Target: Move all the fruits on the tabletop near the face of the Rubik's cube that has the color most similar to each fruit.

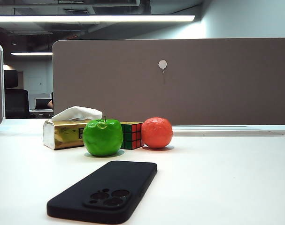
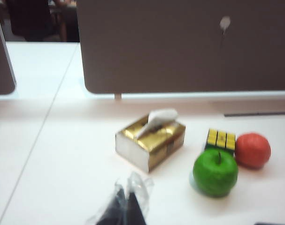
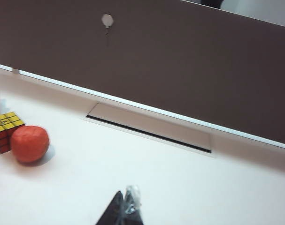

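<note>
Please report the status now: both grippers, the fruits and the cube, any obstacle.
Left gripper shut, empty, clear of the tissue box. Right gripper shut, empty. Apple at cube green face, orange at red face. Phone in foreground, not blocking.

Green apple (image 1: 103,137) and orange (image 1: 157,133) flank the Rubik's cube (image 1: 132,135).

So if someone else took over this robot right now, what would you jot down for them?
Left gripper: shut, empty, raised above the tabletop.
Right gripper: looks shut, empty, off to the right.
Green apple sits by the Rubik's cube on its green side; orange by its red side.
Done: both fruits look placed.
Left: probably nothing.
</note>
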`<control>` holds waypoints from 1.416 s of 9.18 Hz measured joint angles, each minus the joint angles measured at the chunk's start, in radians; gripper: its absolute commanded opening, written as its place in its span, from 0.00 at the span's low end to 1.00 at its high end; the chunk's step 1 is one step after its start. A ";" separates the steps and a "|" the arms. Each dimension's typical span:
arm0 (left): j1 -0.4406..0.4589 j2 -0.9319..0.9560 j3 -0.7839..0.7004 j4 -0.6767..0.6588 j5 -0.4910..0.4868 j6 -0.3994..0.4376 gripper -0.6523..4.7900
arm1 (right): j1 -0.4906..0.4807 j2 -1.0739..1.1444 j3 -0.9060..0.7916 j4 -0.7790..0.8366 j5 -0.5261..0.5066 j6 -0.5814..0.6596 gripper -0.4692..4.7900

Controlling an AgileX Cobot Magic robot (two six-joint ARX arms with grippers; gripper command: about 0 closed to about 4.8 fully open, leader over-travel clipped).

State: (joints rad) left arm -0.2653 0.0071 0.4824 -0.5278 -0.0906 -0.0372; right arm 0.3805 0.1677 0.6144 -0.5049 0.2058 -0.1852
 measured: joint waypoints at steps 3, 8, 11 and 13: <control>0.000 -0.004 -0.061 0.030 0.003 -0.047 0.11 | 0.000 -0.137 -0.379 0.397 -0.040 0.000 0.09; 0.000 -0.004 -0.260 0.257 0.185 -0.054 0.11 | -0.027 -0.137 -0.493 0.533 -0.163 0.122 0.09; 0.000 -0.004 -0.317 0.294 0.187 -0.054 0.11 | -0.027 -0.137 -0.554 0.577 -0.180 0.129 0.09; 0.000 -0.004 -0.378 0.331 0.204 -0.054 0.11 | -0.027 -0.137 -0.609 0.629 -0.180 0.129 0.09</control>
State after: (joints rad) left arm -0.2657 0.0032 0.1043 -0.1970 0.1131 -0.0914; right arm 0.3531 0.0303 0.0055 0.1246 0.0257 -0.0566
